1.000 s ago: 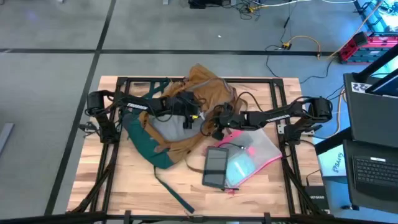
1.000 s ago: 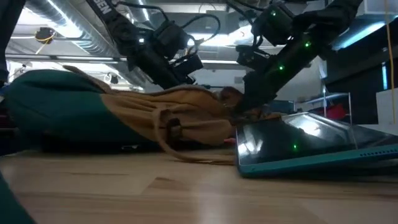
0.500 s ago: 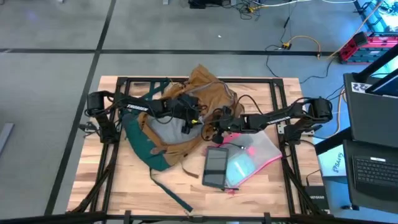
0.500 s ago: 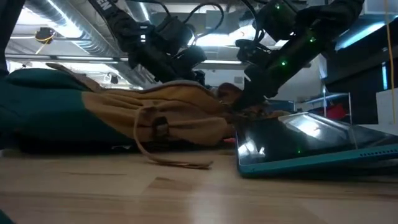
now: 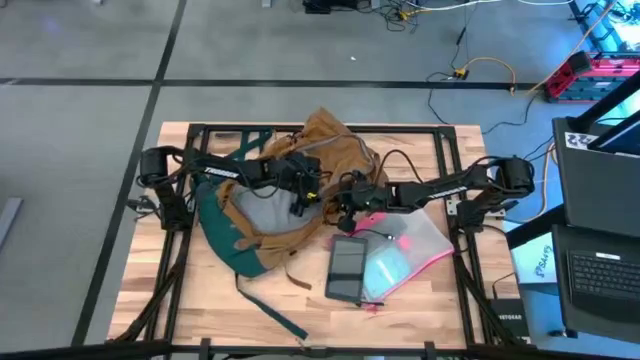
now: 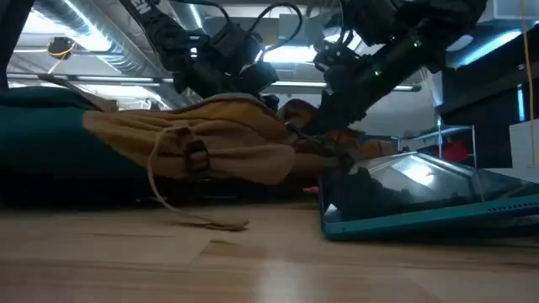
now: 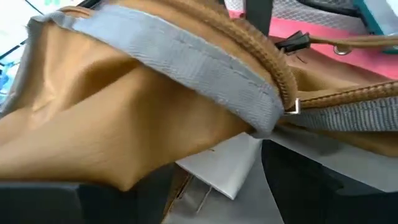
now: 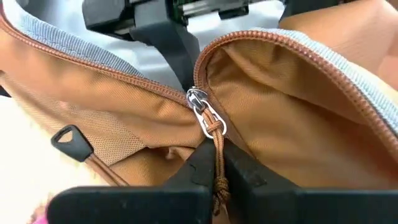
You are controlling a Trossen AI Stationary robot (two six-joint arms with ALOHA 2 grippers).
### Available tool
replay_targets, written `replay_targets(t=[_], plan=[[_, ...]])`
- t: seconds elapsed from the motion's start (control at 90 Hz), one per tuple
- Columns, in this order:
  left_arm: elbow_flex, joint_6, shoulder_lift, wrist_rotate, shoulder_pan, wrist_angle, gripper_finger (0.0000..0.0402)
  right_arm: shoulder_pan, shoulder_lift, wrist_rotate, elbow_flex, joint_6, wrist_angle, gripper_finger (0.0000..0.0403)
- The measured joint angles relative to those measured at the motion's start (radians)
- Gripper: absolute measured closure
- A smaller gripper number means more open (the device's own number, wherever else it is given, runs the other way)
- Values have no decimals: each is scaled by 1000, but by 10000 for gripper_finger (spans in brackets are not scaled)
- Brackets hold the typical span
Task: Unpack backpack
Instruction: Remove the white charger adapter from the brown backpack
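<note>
- The left arm (image 5: 215,171) carries small white lettering along its forearm in the high view; it looks like "TROSSEN", though it is too small to be sure.
- The right arm (image 5: 447,186) has a similar white mark on its forearm, too small to read.
- A white sheet (image 5: 538,260) beside the bench on the right bears dark handwritten-looking script; it cannot be read.
- A small white label (image 5: 510,318) on dark gear at the bench's right edge has print too small to read.
- In the low view, white letters on an arm (image 6: 145,8) at the top are cut off and unreadable.
- No text shows in either wrist view.
</note>
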Motion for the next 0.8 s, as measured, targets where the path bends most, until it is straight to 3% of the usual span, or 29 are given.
replay_targets(t=[0.122, 0.378, 0.589, 0.8], plan=[[0, 14, 53, 8, 1, 1, 181, 0, 0, 0, 1, 2, -3, 402], [2, 24, 90, 18, 1, 19, 238, 0, 1, -2, 2, 17, -38, 402], [0, 19, 76, 6, -2, 25, 238, 0, 1, 4, 4, 19, -88, 402], [-2, 15, -14, -107, -8, -104, 238, -1, 0, 80, 5, 20, -159, 402]])
